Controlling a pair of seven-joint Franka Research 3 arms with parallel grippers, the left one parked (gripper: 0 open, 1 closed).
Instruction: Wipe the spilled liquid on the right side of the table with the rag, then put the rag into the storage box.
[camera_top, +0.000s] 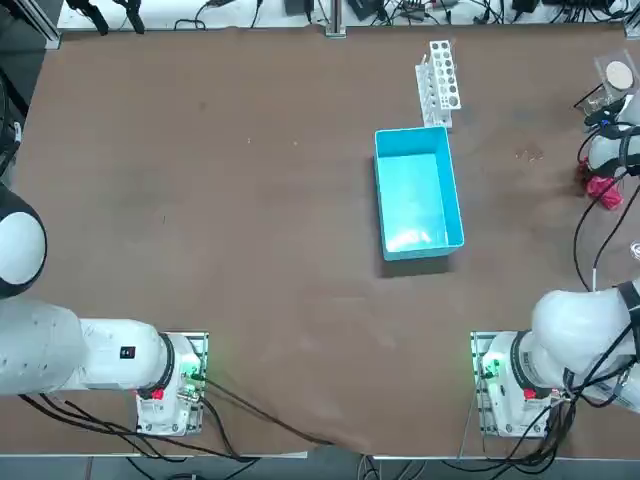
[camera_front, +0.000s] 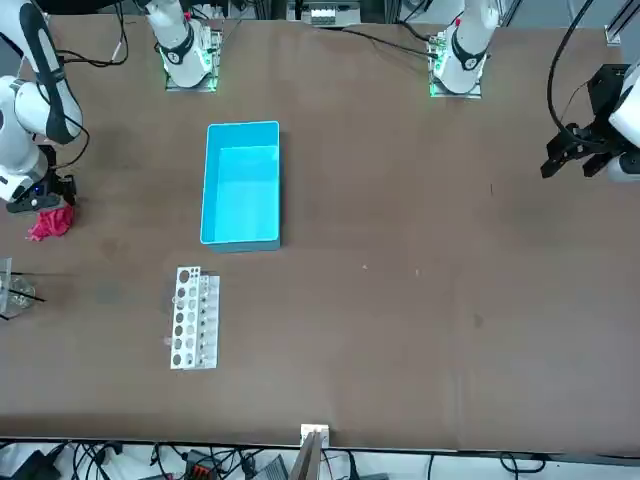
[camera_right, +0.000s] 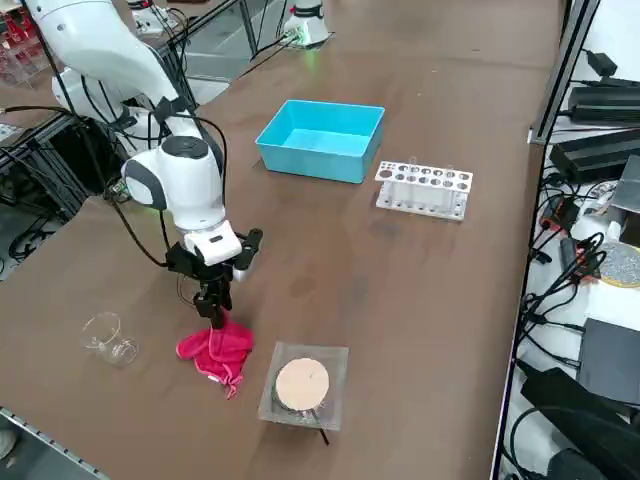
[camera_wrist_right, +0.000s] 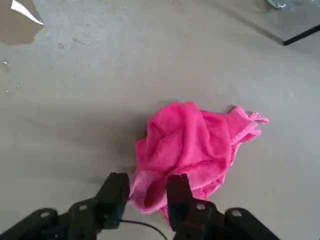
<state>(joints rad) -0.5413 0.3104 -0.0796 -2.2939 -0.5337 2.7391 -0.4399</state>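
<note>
The claw (camera_wrist_right: 148, 186) stands partway open over a crumpled pink rag (camera_wrist_right: 187, 150), the cloth's near edge between its fingers. Beneath both lies the brown counter (camera_right: 400, 300); whether the grip has closed on fabric cannot be told.

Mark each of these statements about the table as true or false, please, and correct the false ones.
1. The right gripper is at the rag. True.
2. The rag lies inside the storage box. False: it is on the tabletop, outside the box.
3. The test-tube rack stands on the tabletop beside the storage box. True.
4. The storage box is pink. False: it is light blue.
5. A clear glass stands inside the storage box. False: it is on the tabletop, near the rag.
6. Some liquid shows on the tabletop. True.
</note>
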